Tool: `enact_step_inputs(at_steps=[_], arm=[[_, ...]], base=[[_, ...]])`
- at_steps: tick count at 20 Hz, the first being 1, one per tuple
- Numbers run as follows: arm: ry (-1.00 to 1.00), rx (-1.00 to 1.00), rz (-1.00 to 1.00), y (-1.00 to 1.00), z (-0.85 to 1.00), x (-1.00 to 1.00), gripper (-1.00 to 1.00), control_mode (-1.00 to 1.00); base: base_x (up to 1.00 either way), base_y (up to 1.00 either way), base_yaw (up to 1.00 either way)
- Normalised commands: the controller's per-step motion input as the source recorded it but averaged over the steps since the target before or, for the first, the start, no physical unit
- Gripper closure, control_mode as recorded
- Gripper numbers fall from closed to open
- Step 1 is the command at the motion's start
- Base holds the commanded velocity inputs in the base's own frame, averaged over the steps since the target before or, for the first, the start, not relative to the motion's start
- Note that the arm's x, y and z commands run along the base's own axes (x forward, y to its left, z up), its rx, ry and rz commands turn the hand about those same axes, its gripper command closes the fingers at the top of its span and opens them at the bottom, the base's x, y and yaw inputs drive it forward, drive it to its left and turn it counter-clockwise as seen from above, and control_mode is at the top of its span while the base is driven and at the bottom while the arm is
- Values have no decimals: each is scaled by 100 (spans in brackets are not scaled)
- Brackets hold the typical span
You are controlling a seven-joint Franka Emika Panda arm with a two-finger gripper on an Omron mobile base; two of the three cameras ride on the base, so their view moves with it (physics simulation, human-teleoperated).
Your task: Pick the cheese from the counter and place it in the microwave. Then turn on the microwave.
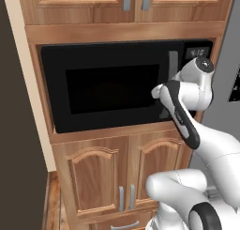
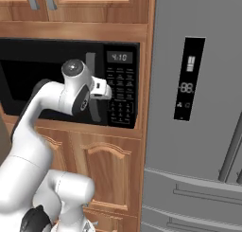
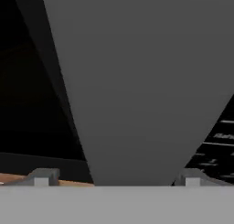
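The black microwave (image 1: pixel 108 86) sits shut in a wooden cabinet (image 1: pixel 98 177), clock lit above its keypad (image 2: pixel 121 96). The arm's fingers (image 3: pixel 41 177), spread wide, straddle the grey door handle (image 3: pixel 137 81). A grey fridge (image 2: pixel 198 108) stands just beside.

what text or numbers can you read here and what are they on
"4:10" on the microwave display.
"88" on the fridge door panel; the icons above and below it are too small to make out.
The microwave keypad labels are too blurred to read.
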Motion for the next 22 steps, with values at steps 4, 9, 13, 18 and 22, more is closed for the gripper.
enact_step_inputs(at_steps=[4, 9, 13, 18, 22], arm=[[-41, -14, 0, 0, -11, 1, -100, -100], [-26, -7, 0, 0, -12, 35, -100, -100], [-10, 0, 0, 0, -2, 70, 100, -100], [-8, 0, 0, 0, 0, 44, 100, -100], [-1, 0, 0, 0, 0, -3, 100, -100]], base=[[0, 0, 0], [0, 0, 0], [0, 0, 0], [0, 0, 0], [0, 0, 0]])
